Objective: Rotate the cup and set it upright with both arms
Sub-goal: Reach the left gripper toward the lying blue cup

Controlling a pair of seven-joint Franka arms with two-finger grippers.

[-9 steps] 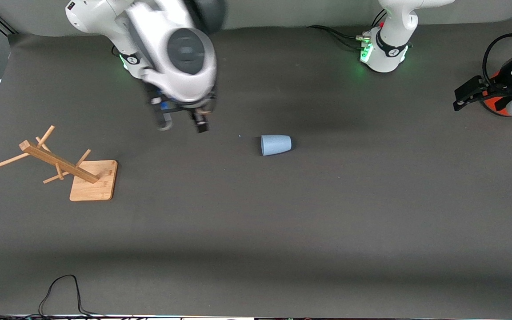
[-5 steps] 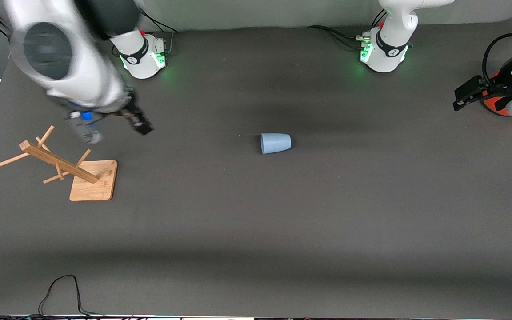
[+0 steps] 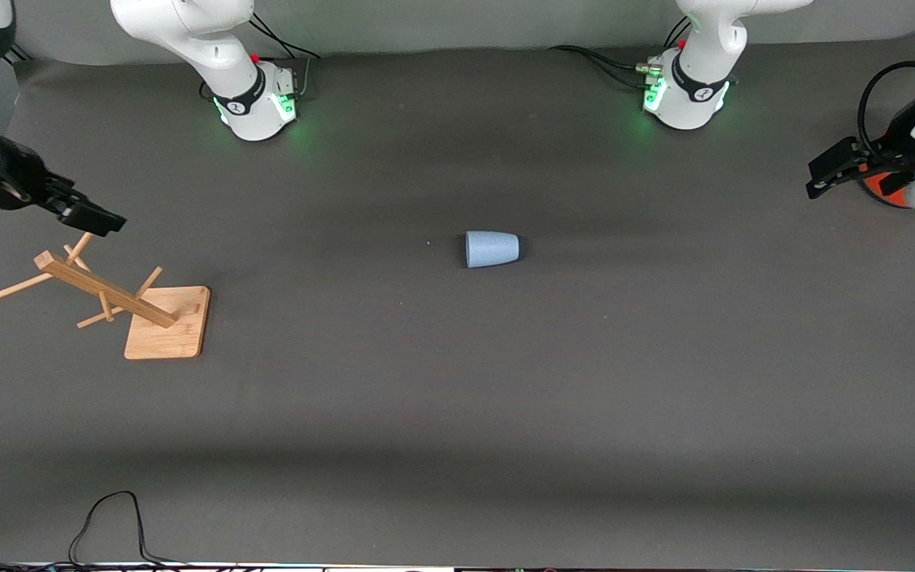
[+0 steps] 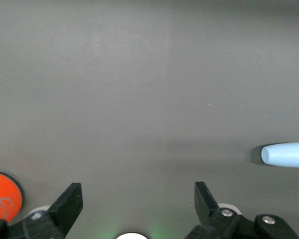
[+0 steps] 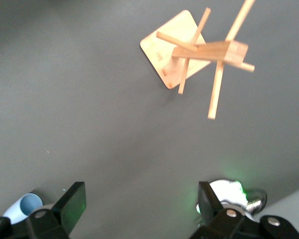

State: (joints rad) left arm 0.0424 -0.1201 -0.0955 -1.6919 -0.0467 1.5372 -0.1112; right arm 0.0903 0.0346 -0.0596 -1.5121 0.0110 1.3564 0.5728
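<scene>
Small pale blue cup (image 3: 492,249) lying on its side near the middle of the front view, on the dark grey counter (image 3: 457,397), wide mouth toward the right arm's end. Nothing touching it. Seen also at the right edge of the left wrist view (image 4: 285,155) and in the lower left corner of the right wrist view (image 5: 23,207).

Wooden cup rack (image 3: 112,295) with pegs on a square base at the middle left of the front view, well apart from the cup.

Right end effector (image 3: 25,210) at the far left edge of the front view, up in the air just above the rack, fingers spread wide, holding nothing.

Left end effector (image 3: 855,171) at the upper right edge, fingers wide apart too, empty, beside an orange container (image 3: 878,183).
</scene>
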